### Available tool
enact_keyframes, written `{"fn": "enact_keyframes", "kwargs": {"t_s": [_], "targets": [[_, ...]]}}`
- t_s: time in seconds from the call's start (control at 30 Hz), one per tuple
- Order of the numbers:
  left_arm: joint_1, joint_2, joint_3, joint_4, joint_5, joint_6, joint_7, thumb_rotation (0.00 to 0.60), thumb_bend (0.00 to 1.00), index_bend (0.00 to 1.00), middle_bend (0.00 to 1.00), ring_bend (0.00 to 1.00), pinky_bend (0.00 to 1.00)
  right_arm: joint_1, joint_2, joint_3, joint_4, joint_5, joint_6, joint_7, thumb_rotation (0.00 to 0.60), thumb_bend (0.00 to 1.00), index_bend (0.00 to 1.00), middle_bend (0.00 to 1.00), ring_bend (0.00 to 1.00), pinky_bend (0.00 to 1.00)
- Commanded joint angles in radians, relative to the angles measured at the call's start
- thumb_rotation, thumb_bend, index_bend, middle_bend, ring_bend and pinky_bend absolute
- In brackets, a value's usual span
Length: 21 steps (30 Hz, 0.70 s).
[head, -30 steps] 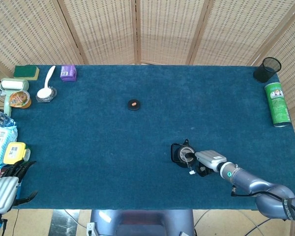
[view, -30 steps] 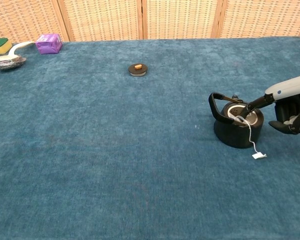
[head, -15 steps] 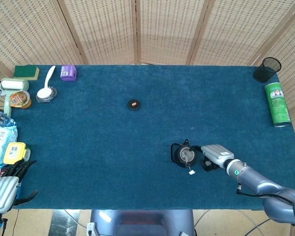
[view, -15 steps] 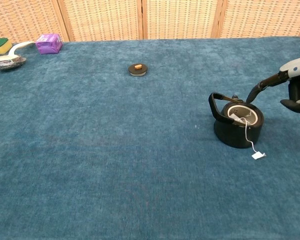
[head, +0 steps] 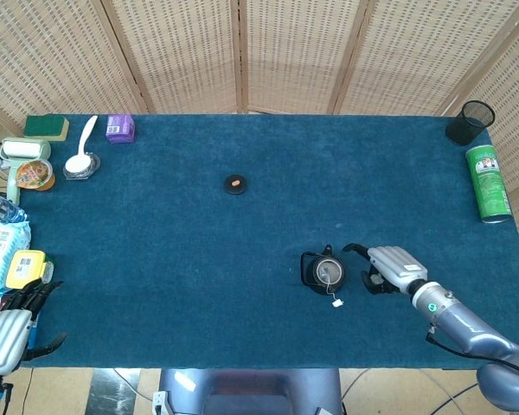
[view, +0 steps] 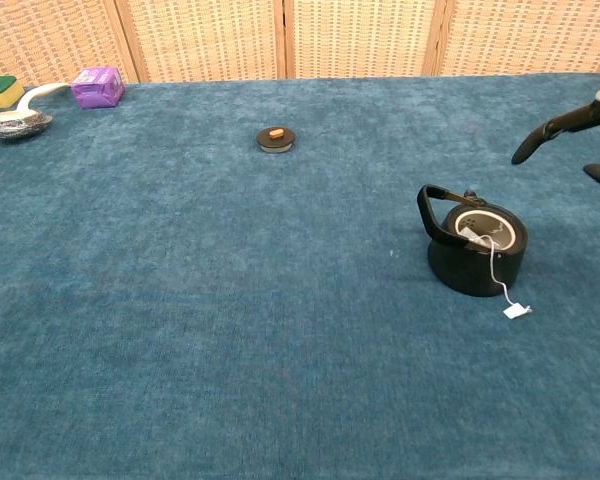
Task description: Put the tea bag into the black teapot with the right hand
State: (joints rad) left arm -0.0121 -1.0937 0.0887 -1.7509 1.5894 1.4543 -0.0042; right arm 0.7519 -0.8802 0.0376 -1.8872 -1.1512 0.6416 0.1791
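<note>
The black teapot (head: 323, 274) (view: 474, 247) stands lidless on the blue cloth, handle to its left. The tea bag (view: 474, 234) lies inside it; its string runs over the rim and the white paper tag (view: 517, 311) (head: 336, 303) lies on the cloth beside the pot. My right hand (head: 387, 266) (view: 583, 125) is lifted clear to the right of the pot, fingers apart, holding nothing. My left hand (head: 13, 322) hovers at the table's front left corner, fingers spread and empty.
The teapot lid (head: 235, 184) (view: 275, 139) lies mid-table. A purple box (head: 119, 128), white spoon in a dish (head: 81, 162), green sponge (head: 47, 126) and packets sit at the left. A green can (head: 488, 182) and black mesh cup (head: 470, 122) are at the far right.
My right hand let go of the tea bag in the teapot, then lifted and drew back to the right, away from the pot. The tag stays on the cloth.
</note>
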Motion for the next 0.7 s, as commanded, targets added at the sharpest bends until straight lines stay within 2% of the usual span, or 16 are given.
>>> {"fn": "enact_keyframes", "kwargs": {"t_s": [0.03, 0.27, 0.53, 0.7], "targets": [[-0.001, -0.001, -0.002, 0.001, 0.0, 0.002, 0.001, 0.6, 0.27, 0.13, 0.19, 0.09, 0.14, -0.079, -0.012, 0.002, -0.003, -0.033, 0.133, -0.017, 0.6, 0.67, 0.13, 0.97, 1.0, 1.0], [0.002, -0.004, -0.003, 0.005, -0.005, 0.005, -0.002, 0.6, 0.27, 0.13, 0.19, 0.09, 0.14, -0.213, -0.064, -0.007, -0.001, -0.025, 0.375, -0.089, 0.6, 0.64, 0.13, 0.86, 0.99, 0.99], [0.012, -0.024, -0.008, 0.028, -0.006, 0.023, -0.015, 0.6, 0.27, 0.13, 0.19, 0.09, 0.14, -0.357, -0.153, -0.022, 0.003, -0.019, 0.63, -0.223, 0.6, 0.61, 0.13, 0.69, 0.82, 0.85], [0.016, -0.033, -0.008, 0.042, -0.002, 0.031, -0.016, 0.6, 0.27, 0.13, 0.19, 0.09, 0.14, -0.445, -0.205, -0.037, 0.008, -0.039, 0.772, -0.294, 0.6, 0.59, 0.16, 0.64, 0.75, 0.83]]}}
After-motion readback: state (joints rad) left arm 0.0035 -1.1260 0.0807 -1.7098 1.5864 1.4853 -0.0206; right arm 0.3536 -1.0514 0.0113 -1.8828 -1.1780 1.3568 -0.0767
